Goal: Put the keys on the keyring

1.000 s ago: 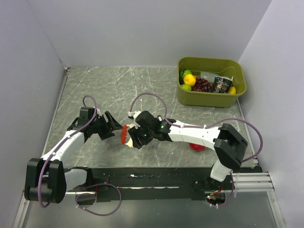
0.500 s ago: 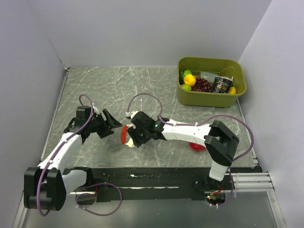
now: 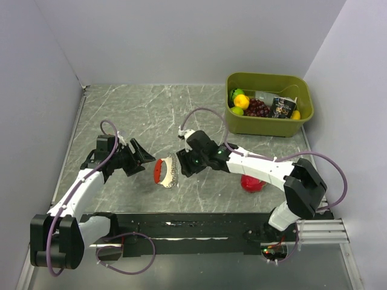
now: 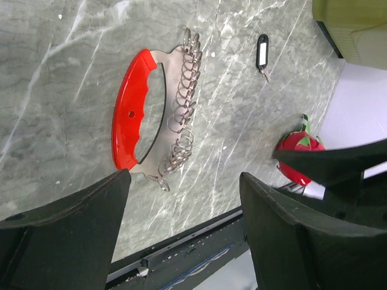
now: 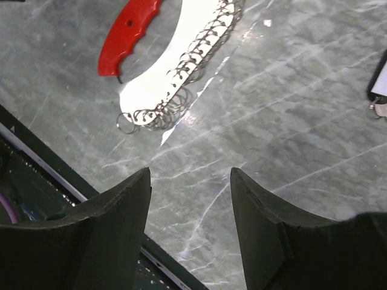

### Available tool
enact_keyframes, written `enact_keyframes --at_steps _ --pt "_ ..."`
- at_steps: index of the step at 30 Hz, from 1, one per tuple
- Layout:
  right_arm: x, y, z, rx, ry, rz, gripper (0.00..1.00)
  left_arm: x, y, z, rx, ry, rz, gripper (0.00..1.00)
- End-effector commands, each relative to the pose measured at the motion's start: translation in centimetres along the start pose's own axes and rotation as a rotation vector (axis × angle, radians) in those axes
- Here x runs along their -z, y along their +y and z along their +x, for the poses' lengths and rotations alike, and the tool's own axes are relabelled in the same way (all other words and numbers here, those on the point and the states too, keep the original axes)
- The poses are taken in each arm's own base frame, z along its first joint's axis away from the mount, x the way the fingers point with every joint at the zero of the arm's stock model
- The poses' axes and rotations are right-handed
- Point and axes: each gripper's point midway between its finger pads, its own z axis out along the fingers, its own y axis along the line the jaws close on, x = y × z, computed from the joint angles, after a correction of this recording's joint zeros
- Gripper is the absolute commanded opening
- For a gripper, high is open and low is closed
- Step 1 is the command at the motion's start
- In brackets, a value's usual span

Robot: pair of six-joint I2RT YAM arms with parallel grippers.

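Note:
The tool, a curved red piece joined to a silvery strip edged with wire rings, lies flat on the marble table. In the left wrist view the tool is just beyond my fingers. The keyring, a tiny dark oval with a pale centre, lies beyond them. My left gripper stands open just left of the tool, empty. My right gripper stands open just right of it, holding nothing. The right wrist view shows the tool ahead and the keyring at the right edge. The right arm hides the keyring from above.
A red fruit with green leaves lies on the table beside the right arm. An olive bin holding fruit and a packet stands at the back right. A black rail runs along the near edge. Grey walls close in both sides.
My right gripper has pulled back to the right off the tool, which now lies uncovered. The left gripper shifted slightly early on and has since held still.

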Motion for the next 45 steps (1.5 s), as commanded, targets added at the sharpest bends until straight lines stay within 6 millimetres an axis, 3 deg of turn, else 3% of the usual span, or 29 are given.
enact_keyframes --at_steps 1,5,15,29,39,41,45 --pt "0.3 3.3 -1.9 0.086 -0.036 -0.056 0.62 0.2 -1.3 -1.3 -0.019 -0.021 0.032 0.79" --pt "-0.2 6.2 -1.0 0.172 0.0 -0.071 0.62 -0.2 -1.5 -1.5 -0.015 -0.012 0.041 0.79" --pt "-3.3 8.5 0.5 0.179 0.062 -0.088 0.57 -0.2 -2.3 -2.6 -0.003 -0.011 0.065 0.79" --pt "-6.8 8.1 2.2 0.179 0.154 -0.015 0.42 0.0 -2.1 -3.0 0.02 -0.012 0.084 0.79" --pt "-8.2 8.3 3.6 0.171 0.202 -0.031 0.41 -0.3 -1.0 -2.3 0.039 -0.003 0.071 0.79" --pt "-8.3 8.3 3.9 0.172 0.21 -0.037 0.33 -0.4 -0.7 -2.0 0.037 0.002 0.062 0.79" --pt "-8.9 8.1 4.2 0.173 0.219 -0.028 0.29 -0.4 -0.1 -1.9 0.036 0.004 0.044 0.79"
